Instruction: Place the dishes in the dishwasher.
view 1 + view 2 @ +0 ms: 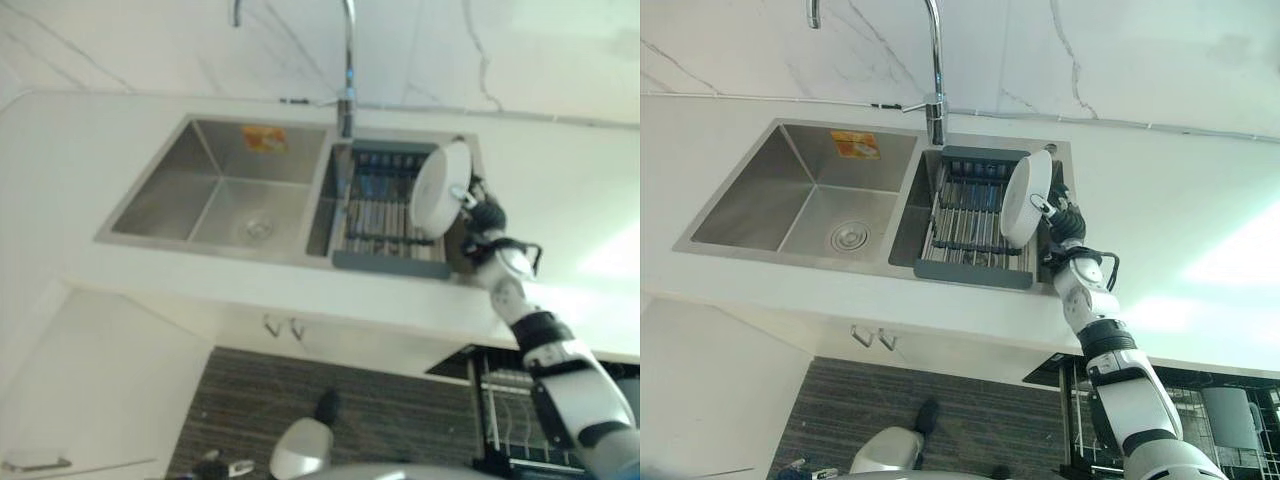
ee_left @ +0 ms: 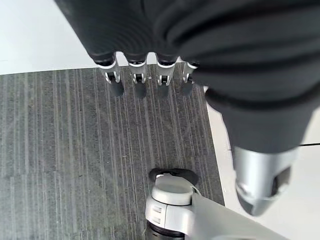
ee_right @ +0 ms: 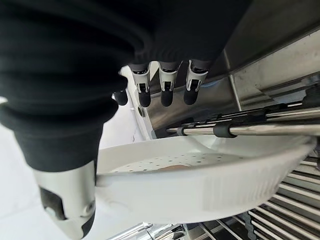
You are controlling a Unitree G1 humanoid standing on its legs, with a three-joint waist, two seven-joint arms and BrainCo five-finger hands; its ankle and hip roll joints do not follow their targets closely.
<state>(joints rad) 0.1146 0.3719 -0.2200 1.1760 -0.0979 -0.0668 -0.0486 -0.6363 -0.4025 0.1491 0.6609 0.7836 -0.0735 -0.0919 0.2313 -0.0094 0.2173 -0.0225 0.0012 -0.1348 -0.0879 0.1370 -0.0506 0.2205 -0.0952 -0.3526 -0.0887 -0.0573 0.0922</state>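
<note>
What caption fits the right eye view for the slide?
Right hand reaches for a white plate standing on edge in the sink rack, dishwasher rack open below.

1. Bright, even light washes the white counter (image 1: pixel 1200 200); a glare patch sits at 3 o'clock on it.
2. The steel sink (image 1: pixel 800 200) shows soft reflections and shaded inner walls.
3. The left eye view looks hazy and soft.
4. In the right wrist view, the white plate (image 3: pixel 200 185) at 6 o'clock is fairly sharp.

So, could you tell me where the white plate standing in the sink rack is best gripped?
Probably by its upper right rim. The white plate stands on edge in the drying rack, and that rim is free where the right hand reaches.
</note>
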